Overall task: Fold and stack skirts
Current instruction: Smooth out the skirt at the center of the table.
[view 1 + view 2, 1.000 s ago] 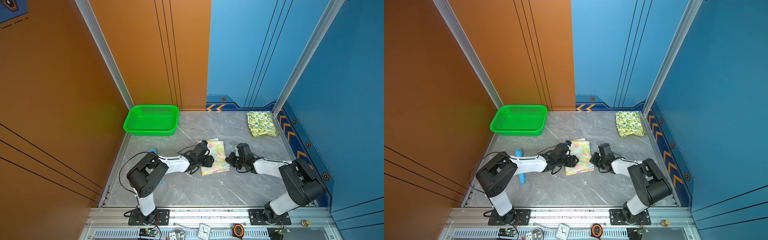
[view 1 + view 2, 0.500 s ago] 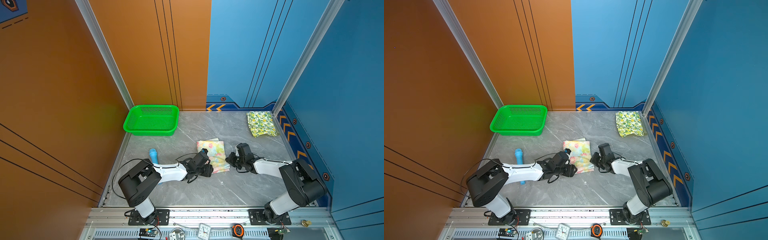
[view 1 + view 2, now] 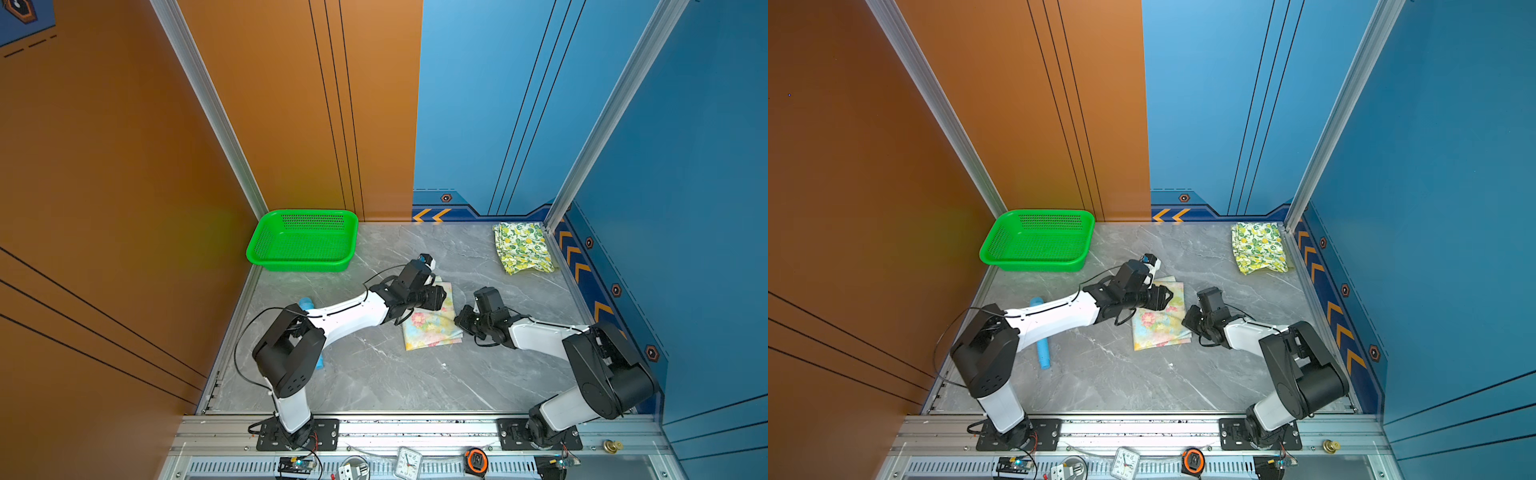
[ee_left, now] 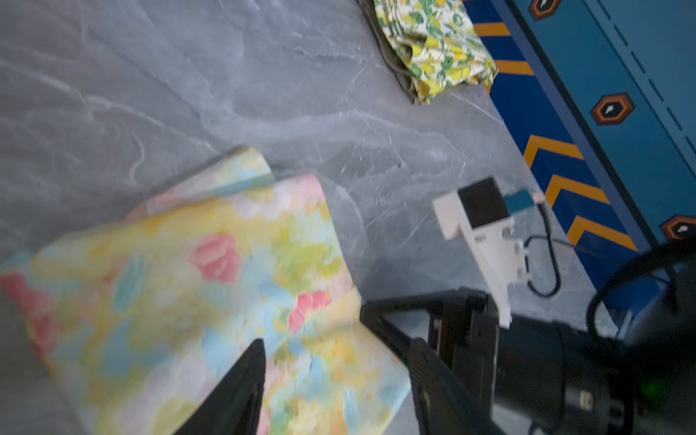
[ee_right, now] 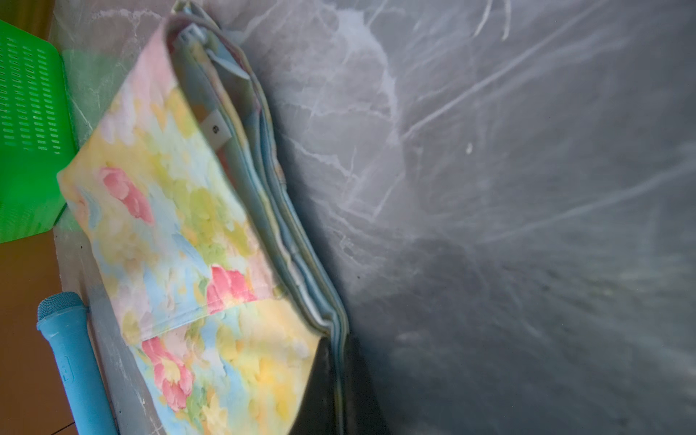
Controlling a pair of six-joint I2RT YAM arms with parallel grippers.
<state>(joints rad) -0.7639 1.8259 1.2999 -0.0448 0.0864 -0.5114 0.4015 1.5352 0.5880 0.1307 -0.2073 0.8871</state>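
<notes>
The folded pastel skirt with pink flowers [image 3: 432, 328] [image 3: 1160, 328] lies mid-table. My left gripper [image 3: 441, 297] [image 3: 1168, 297] [image 4: 335, 376] hovers open over its far part, the cloth [image 4: 211, 286] lying under the spread fingers. My right gripper [image 3: 459, 322] [image 3: 1187, 318] [image 5: 339, 380] is shut on this skirt's layered right edge [image 5: 263, 211]. The lemon-print skirt [image 3: 521, 247] [image 3: 1258, 247] [image 4: 433, 45] lies folded in the back right corner, with a darker olive edge showing beneath it in the left wrist view.
A green perforated basket [image 3: 303, 264] [image 3: 1034, 264] [image 5: 30, 132] stands at the back left. A light-blue microphone toy [image 3: 306, 302] [image 3: 1042, 345] [image 5: 71, 357] lies at the left, partly under my left arm. Blue walls close the right side.
My left gripper moved toward the skirt's near-left edge, then swung farther back and right over it. The right gripper and the floral skirt have stayed put.
</notes>
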